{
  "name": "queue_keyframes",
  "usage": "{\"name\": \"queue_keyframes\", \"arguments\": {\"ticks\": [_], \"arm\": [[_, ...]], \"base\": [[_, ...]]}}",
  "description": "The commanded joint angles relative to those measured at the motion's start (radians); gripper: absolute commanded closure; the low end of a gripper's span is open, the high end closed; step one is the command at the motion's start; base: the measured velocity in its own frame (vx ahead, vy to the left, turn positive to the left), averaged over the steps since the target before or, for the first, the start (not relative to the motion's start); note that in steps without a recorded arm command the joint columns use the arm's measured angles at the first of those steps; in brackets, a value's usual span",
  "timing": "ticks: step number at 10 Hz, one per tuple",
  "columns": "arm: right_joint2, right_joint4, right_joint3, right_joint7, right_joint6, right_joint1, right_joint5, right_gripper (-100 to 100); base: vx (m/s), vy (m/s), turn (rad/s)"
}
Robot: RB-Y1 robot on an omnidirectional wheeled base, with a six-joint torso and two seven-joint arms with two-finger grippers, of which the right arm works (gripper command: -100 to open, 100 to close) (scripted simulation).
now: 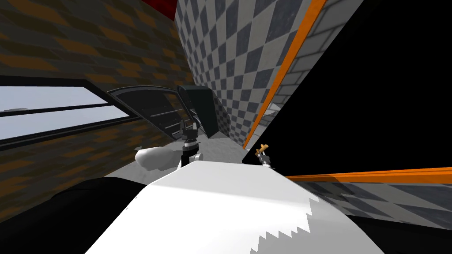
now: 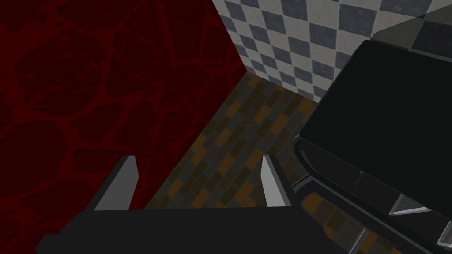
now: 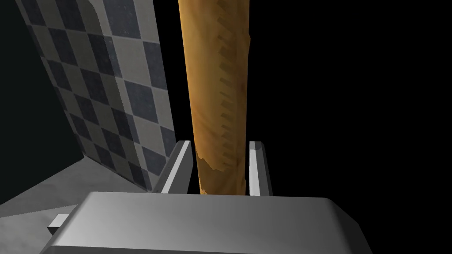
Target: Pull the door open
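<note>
We are clamping the handle (image 3: 216,79) in our right gripper (image 3: 220,143) — pulling askew, we are risking a slip. Left gripper (image 2: 198,158) is hanging empty, blades spread.

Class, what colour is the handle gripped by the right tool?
Orange-brown handle, clearest in right wrist view.

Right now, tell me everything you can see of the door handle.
The door handle is a long, tan, wood-looking bar, straight and round. It runs lengthwise out from the right tool, whose fingers press its sides near one end. Behind it lies a black area; a checkered wall stands beside it.
</note>
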Motion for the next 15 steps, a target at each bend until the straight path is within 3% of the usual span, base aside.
{"name": "queue_keyframes", "arguments": {"ticks": [1, 3, 4, 11, 12, 15], "arm": [[-0.023, -0.010, 0.023, -0.020, -0.015, 0.019, 0.009, 100], [-0.041, -0.008, 0.046, -0.042, -0.035, 0.026, 0.020, 100], [-0.032, -0.002, 0.039, -0.037, -0.030, 0.017, 0.018, 100], [-0.102, 0.028, 0.132, -0.119, -0.143, 0.059, 0.051, 100], [-0.094, 0.037, 0.128, -0.118, -0.139, 0.051, 0.050, 100], [-0.108, 0.063, 0.156, -0.145, -0.174, 0.053, 0.060, 100]], "base": [[-0.244, -0.020, 0.109], [-0.253, -0.027, 0.090], [-0.126, 0.000, 0.017], [-0.240, -0.051, 0.147], [-0.103, -0.025, 0.026], [-0.189, -0.043, 0.151]]}}
